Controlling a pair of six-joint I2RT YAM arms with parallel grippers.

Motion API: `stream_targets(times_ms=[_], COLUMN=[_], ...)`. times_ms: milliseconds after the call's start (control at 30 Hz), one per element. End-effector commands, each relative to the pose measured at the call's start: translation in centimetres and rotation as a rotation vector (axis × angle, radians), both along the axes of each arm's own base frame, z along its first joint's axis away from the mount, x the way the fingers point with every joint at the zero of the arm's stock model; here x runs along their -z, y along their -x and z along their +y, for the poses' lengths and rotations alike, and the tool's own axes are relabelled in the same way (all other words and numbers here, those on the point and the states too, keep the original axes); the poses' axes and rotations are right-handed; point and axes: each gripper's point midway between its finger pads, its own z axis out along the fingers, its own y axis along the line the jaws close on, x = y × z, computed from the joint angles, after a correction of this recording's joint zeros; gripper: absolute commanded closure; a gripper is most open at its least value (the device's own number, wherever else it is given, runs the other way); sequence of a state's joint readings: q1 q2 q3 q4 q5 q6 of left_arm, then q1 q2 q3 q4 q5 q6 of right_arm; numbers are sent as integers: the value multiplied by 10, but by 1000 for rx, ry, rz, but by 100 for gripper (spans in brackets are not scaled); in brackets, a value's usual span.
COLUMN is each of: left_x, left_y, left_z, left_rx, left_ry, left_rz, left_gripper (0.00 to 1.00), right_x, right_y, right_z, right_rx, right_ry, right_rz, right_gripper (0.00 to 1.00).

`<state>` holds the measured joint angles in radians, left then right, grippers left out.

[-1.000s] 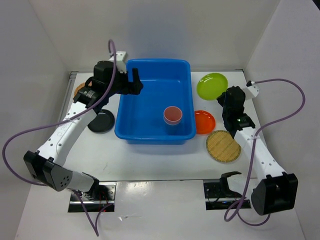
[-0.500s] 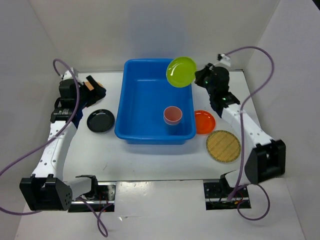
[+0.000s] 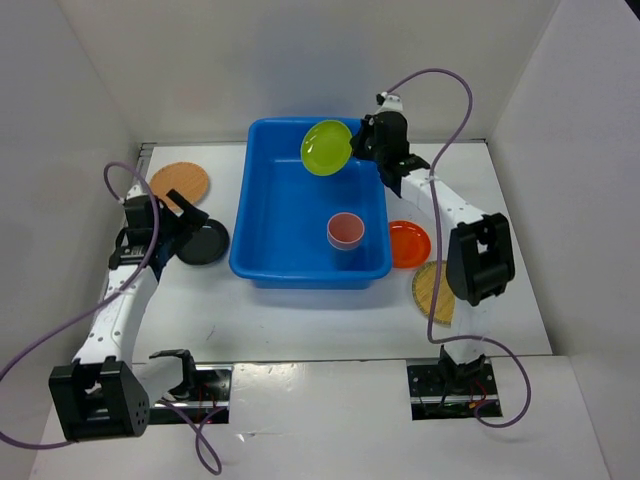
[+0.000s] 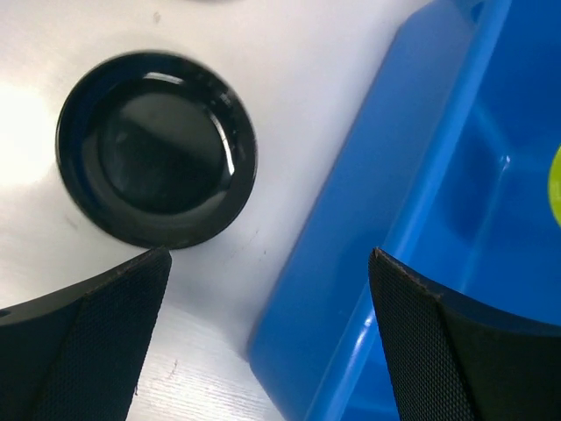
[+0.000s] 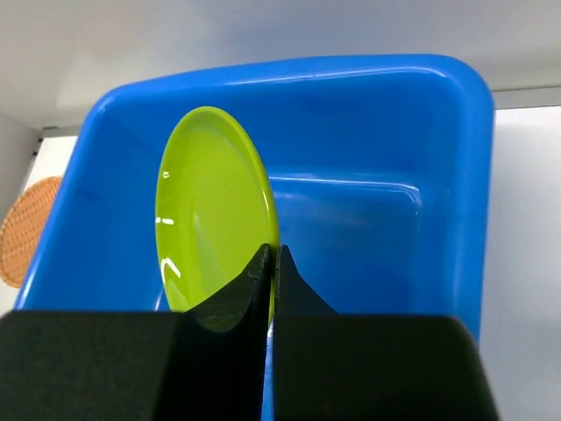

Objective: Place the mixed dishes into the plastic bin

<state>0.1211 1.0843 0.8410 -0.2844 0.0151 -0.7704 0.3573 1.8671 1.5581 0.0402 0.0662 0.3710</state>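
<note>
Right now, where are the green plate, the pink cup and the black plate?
green plate (image 3: 326,148): top view, middle of its face.
pink cup (image 3: 346,230): top view, its inside bottom.
black plate (image 4: 156,149): left wrist view, its centre.

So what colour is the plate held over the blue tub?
The plate is lime green, clearest in the right wrist view.

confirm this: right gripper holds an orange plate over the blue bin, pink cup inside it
Wrong colour: the right wrist view shows the right gripper holding the lime-green plate, not orange, over the blue bin; the pink cup is inside.
</note>
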Motion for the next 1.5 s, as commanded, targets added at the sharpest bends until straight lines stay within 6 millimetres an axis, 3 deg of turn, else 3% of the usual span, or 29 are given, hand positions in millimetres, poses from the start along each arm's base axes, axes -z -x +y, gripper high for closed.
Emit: stream_targets(times_ms=[0, 33, 67, 100, 167, 200, 533, 1000, 1333, 1433, 1467], left_x=[-10, -5, -2, 1, 12, 12, 79, 107, 126, 129, 132], left_y=[7, 14, 17, 20, 23, 23, 13, 23, 35, 26, 27], left_z=[9, 8, 12, 14, 16, 16, 17, 24, 37, 42, 43], left_rx=[-116, -121, -143, -172, -194, -195, -214, -265, -358, -401, -408], left_ry=[44, 51, 38, 55, 59, 59, 81, 64, 33, 44, 37], left_rz=[-80, -93, -91, -92, -69, -69, 162, 233, 287, 265, 275], left_gripper=[0, 0, 0, 0, 0, 0, 0, 0, 0, 0, 2], right_x=[-23, -4, 3, -6, 25, 28, 100, 140, 139, 132, 135], right_y=[-21, -30, -35, -43, -50, -53, -66, -47, -46, -46, -43], right_z=[11, 10, 12, 15, 20, 21, 27, 34, 48, 48, 47], right_rx=[-43, -43, -43, -43, -63, -63, -83, -173, -230, -230, -236], right_ry=[-18, -8, -2, -6, 21, 22, 96, 165, 204, 204, 216], right_rz=[-67, -31, -14, -27, 45, 46, 201, 316, 323, 323, 334], right_gripper=[100, 100, 100, 100, 100, 100, 100, 100, 80, 65, 55])
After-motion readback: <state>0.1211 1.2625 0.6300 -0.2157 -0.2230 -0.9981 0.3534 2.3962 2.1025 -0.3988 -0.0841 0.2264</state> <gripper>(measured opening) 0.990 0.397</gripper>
